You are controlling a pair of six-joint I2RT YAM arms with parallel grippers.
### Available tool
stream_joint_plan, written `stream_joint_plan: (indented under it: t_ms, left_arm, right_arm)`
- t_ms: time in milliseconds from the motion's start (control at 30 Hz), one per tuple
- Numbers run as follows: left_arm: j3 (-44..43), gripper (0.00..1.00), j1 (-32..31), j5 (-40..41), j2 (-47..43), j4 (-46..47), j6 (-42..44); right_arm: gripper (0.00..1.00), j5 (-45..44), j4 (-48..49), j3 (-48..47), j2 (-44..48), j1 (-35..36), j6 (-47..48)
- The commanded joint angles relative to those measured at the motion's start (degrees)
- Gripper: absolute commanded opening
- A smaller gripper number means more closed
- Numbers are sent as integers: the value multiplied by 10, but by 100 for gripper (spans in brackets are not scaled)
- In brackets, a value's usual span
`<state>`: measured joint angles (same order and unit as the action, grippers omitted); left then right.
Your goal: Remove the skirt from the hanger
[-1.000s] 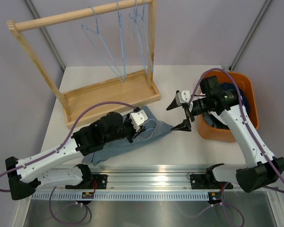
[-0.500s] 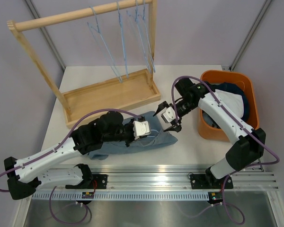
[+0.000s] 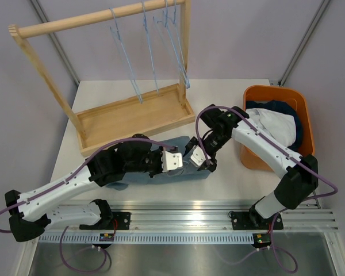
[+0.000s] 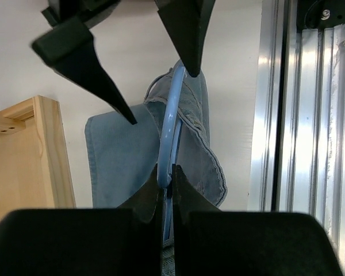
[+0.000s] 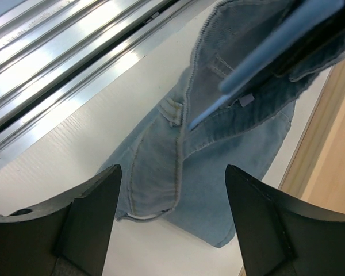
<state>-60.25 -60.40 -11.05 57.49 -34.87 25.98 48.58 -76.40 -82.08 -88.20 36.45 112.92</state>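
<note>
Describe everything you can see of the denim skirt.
The skirt is light blue denim with stitched seams and a waistband, lying rumpled on the white table near the front rail. A pale blue hanger sits in its waistband, pinched by the shut left gripper. The open right gripper hovers just above it.

I see the pale blue denim skirt lying rumpled on the white table, with the thin light-blue hanger reaching into its waist.
</note>
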Motion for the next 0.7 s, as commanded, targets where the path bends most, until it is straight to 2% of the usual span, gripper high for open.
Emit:
stream_joint_plan:
  t_ms: [0,167,333,400,433,533,633,667]
  left_arm:
    - [-43,0,0,23,-5,18,35]
    - [-51,0,0,27,-12,20,30]
    - [-44,0,0,38,-19,10,26]
    - [-39,0,1,41,-22,0,25]
    - [-38,0,1,44,-23,-2,23]
    - [-38,0,3,55,-27,-19,27]
    - [-44,0,9,72,-31,-40,28]
    - [-47,0,15,78,-34,-45,22]
  right_arm:
    - [79,-21,-147,8,1,13,67]
    - [70,-29,-131,10,-11,16,32]
    - [39,-66,-83,15,-3,15,-51]
    - [31,-89,-62,18,3,15,-84]
    - [23,-95,-55,19,5,15,-91]
    - [10,-111,-50,30,18,13,-105]
    - [5,-118,-41,50,33,5,-116]
    - [0,-120,-38,61,37,2,-120]
